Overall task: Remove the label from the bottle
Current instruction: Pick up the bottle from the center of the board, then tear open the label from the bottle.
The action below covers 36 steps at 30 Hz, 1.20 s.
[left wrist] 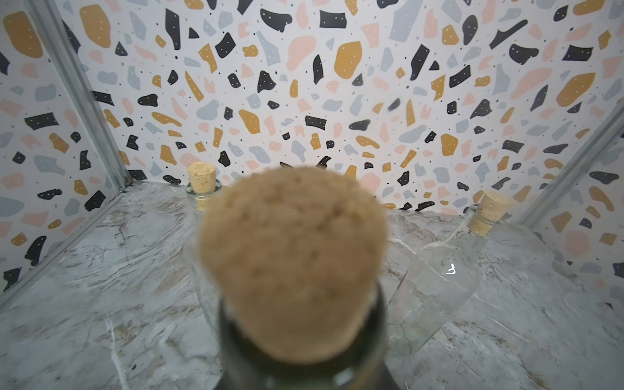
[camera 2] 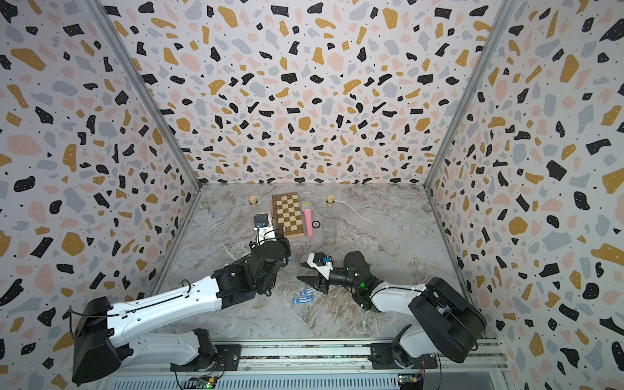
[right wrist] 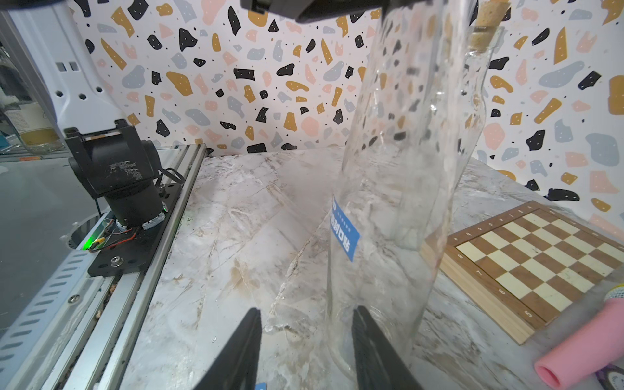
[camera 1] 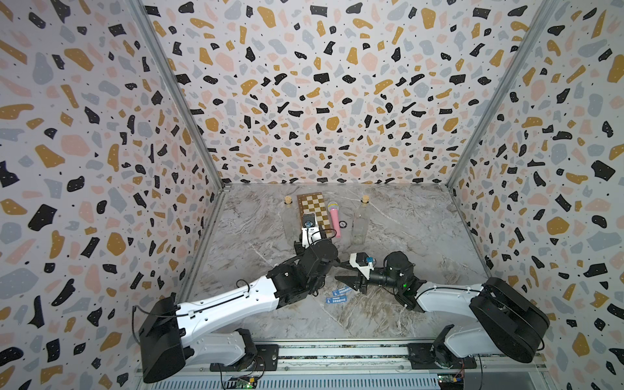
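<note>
Clamped in the left pincer (right wrist: 358, 6), high up by the neck: the clear bottle (right wrist: 405, 152), corked and tilted, hanging below that pincer toward the marble table (right wrist: 236, 219). Plain only from the right wrist, both grip and glass; in both top views, pincer tucked under the left wrist and glass nearly lost against the marble. On the bottle's lower body, just beyond the right pincer (right wrist: 305, 347), the blue label (right wrist: 344, 233) with white print, still stuck on. Right pincer released, jaws well apart, nothing pressed between them; bottle's base just past one finger (right wrist: 374, 351) and partly behind it, so contact with the table impossible to tell. From the left wrist, no sight of the label, only the blurred cork (left wrist: 293, 263) right in front of the left pincer, and well beyond it a second corked bottle (left wrist: 202, 199) and a third corked bottle (left wrist: 439, 280). Whole only in the top views: loose blue labels (camera 1: 332, 300), two of them, on the table close beside the right pincer. Farther out beyond both pincers, chessboard (camera 1: 312, 211) and pink microphone (camera 1: 335, 219) side by side.
</note>
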Motion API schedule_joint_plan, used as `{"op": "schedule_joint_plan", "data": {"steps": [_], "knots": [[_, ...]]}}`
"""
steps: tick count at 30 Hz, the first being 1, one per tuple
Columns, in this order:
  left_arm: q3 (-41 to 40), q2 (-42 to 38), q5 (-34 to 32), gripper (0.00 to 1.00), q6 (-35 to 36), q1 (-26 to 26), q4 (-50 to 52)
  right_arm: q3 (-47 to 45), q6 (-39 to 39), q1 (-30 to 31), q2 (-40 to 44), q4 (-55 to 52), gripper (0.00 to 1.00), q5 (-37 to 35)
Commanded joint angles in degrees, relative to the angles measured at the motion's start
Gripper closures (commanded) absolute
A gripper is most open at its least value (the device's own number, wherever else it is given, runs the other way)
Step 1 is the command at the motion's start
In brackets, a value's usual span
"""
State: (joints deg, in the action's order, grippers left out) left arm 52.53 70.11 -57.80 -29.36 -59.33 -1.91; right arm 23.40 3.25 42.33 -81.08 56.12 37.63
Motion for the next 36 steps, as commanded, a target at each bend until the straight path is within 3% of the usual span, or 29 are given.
{"op": "schedule_joint_plan", "data": {"steps": [1,10,17,36], "knots": [[1.75,-0.17,-4.25,1.00,-3.87,-0.27,-3.23,2.13,-0.90,-0.57,-0.35,2.65,0.55,2.09],[-0.94,2.58,-6.85,1.00,-0.37,-0.51,-12.59,4.64,-1.31,-0.97,-4.02,4.66,0.56,3.09],[1.86,6.17,-13.96,1.00,-1.64,-2.98,-10.46,4.46,-2.59,-2.18,-6.62,7.67,0.58,3.89],[2.58,7.58,-12.59,1.00,-4.12,-3.25,-8.46,7.92,-6.39,-3.35,-14.87,14.21,0.62,5.09]]}}
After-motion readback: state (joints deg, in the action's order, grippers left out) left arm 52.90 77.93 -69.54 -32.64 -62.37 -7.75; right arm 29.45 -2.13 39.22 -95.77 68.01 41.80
